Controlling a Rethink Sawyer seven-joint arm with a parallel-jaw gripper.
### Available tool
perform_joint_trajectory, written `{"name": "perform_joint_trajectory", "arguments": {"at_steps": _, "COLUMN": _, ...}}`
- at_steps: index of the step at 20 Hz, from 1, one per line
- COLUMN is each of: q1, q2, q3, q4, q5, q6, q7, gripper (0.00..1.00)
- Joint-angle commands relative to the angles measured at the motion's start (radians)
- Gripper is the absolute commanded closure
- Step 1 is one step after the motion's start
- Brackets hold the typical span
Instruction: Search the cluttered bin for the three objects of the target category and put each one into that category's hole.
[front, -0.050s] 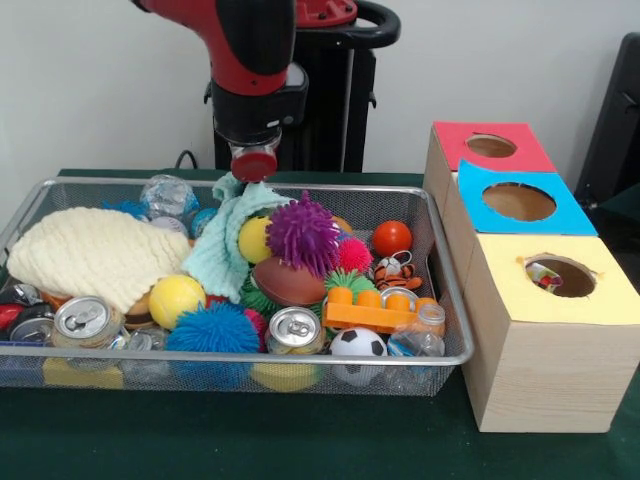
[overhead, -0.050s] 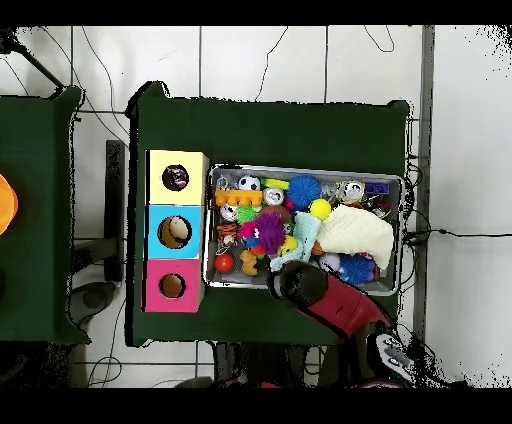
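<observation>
Tool (front, -0.050s: 254, 163) hangs over the bin's (front, -0.050s: 446, 290) far rim, apparently gripping the teal cloth (front, -0.050s: 228, 245).

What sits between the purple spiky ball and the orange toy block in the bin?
In the front view, a brown toy football lies between the purple spiky ball and the orange toy block.
</observation>
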Motion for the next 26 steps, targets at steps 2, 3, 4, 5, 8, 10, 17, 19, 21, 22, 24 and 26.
{"name": "perform_joint_trajectory", "arguments": {"at_steps": 2, "q1": 0.005, "q2": 0.171, "q3": 0.033, "q4": -0.336, "q5": 0.039, "q6": 0.157, "q7": 0.063, "gripper": 1.0}}
{"name": "perform_joint_trajectory", "arguments": {"at_steps": 3, "q1": 0.001, "q2": 0.177, "q3": 0.035, "q4": -0.364, "q5": 0.035, "q6": 0.166, "q7": 0.054, "gripper": 1.0}}
{"name": "perform_joint_trajectory", "arguments": {"at_steps": 4, "q1": -0.003, "q2": 0.184, "q3": 0.036, "q4": -0.391, "q5": 0.03, "q6": 0.176, "q7": 0.044, "gripper": 1.0}}
{"name": "perform_joint_trajectory", "arguments": {"at_steps": 5, "q1": -0.007, "q2": 0.188, "q3": 0.035, "q4": -0.42, "q5": 0.024, "q6": 0.189, "q7": 0.036, "gripper": 1.0}}
{"name": "perform_joint_trajectory", "arguments": {"at_steps": 8, "q1": -0.02, "q2": 0.191, "q3": 0.04, "q4": -0.493, "q5": 0.005, "q6": 0.223, "q7": 0.007, "gripper": 1.0}}
{"name": "perform_joint_trajectory", "arguments": {"at_steps": 10, "q1": -0.032, "q2": 0.191, "q3": 0.053, "q4": -0.534, "q5": -0.004, "q6": 0.242, "q7": -0.014, "gripper": 1.0}}
{"name": "perform_joint_trajectory", "arguments": {"at_steps": 17, "q1": -0.027, "q2": 0.206, "q3": 0.037, "q4": -0.697, "q5": -0.048, "q6": 0.324, "q7": -0.046, "gripper": 1.0}}
{"name": "perform_joint_trajectory", "arguments": {"at_steps": 19, "q1": -0.027, "q2": 0.211, "q3": 0.029, "q4": -0.741, "q5": -0.058, "q6": 0.364, "q7": -0.052, "gripper": 1.0}}
{"name": "perform_joint_trajectory", "arguments": {"at_steps": 21, "q1": -0.024, "q2": 0.208, "q3": 0.018, "q4": -0.768, "q5": -0.072, "q6": 0.381, "q7": -0.053, "gripper": 1.0}}
{"name": "perform_joint_trajectory", "arguments": {"at_steps": 22, "q1": -0.025, "q2": 0.204, "q3": 0.017, "q4": -0.776, "q5": -0.078, "q6": 0.39, "q7": -0.054, "gripper": 1.0}}
{"name": "perform_joint_trajectory", "arguments": {"at_steps": 24, "q1": -0.027, "q2": 0.197, "q3": 0.015, "q4": -0.796, "q5": -0.093, "q6": 0.402, "q7": -0.067, "gripper": 1.0}}
{"name": "perform_joint_trajectory", "arguments": {"at_steps": 26, "q1": -0.03, "q2": 0.19, "q3": 0.013, "q4": -0.814, "q5": -0.11, "q6": 0.408, "q7": -0.08, "gripper": 1.0}}
